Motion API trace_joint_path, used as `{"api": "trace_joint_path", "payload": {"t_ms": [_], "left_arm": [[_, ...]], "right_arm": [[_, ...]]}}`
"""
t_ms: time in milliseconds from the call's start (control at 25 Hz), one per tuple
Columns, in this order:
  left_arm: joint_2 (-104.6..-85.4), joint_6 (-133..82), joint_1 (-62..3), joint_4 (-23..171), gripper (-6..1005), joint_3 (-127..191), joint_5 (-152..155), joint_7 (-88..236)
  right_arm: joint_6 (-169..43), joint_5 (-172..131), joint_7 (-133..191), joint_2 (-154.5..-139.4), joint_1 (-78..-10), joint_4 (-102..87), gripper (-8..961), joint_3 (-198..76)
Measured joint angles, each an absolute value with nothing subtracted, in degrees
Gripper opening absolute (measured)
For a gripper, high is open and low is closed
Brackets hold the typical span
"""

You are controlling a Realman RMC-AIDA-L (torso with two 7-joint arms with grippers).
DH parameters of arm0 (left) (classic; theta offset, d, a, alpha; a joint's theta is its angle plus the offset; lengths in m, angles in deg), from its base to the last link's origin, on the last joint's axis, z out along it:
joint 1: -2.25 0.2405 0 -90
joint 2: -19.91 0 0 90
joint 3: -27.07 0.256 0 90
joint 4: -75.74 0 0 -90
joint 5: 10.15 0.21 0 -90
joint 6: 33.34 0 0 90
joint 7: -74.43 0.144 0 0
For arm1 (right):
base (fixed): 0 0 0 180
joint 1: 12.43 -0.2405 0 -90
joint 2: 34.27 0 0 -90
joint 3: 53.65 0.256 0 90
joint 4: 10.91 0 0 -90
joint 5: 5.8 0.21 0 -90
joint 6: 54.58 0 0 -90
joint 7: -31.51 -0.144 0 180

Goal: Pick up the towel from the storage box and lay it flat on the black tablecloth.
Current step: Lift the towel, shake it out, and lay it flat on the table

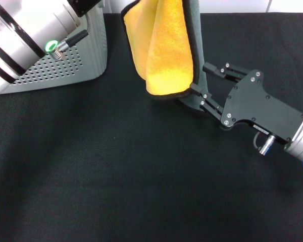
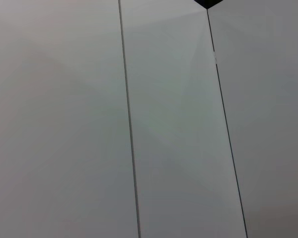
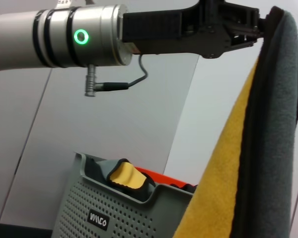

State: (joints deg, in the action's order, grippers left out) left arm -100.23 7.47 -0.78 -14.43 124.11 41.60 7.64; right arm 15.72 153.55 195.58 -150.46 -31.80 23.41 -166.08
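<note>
Towel (image 1: 164, 48) hangs over black tablecloth (image 1: 116, 171), white wall (image 2: 64, 124) behind.

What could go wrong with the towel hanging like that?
1. The towel hangs folded from the left pincer, which grips only its top edge; it could slip free.
2. The right pincer sits at the lower edge, so it may catch both layers and lay the towel doubled on the tablecloth.

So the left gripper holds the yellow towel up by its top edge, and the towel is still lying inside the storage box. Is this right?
Not quite. The left gripper does hold the towel by its top edge, but the towel hangs outside the storage box, over the black tablecloth, as the head view shows.
</note>
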Motion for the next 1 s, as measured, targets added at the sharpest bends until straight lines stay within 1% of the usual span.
{"api": "trace_joint_path", "payload": {"t_ms": [280, 680, 1000], "left_arm": [[-100.23, 7.8, -0.8, -14.4, 11, 124.6, 41.6, 7.6], [-100.19, 8.0, -0.8, -14.1, 11, 125.0, 41.0, 7.6], [-100.23, 8.0, -0.8, -14.0, 11, 125.0, 40.9, 7.6]], "right_arm": [[16.1, 153.5, 193.3, -150.46, -33.4, 22.1, 321, -164.8], [16.8, 153.5, 185.8, -150.46, -39.7, 15.9, 316, -165.6], [17.0, 153.4, 184.0, -150.46, -40.4, 15.0, 272, -166.3]]}}
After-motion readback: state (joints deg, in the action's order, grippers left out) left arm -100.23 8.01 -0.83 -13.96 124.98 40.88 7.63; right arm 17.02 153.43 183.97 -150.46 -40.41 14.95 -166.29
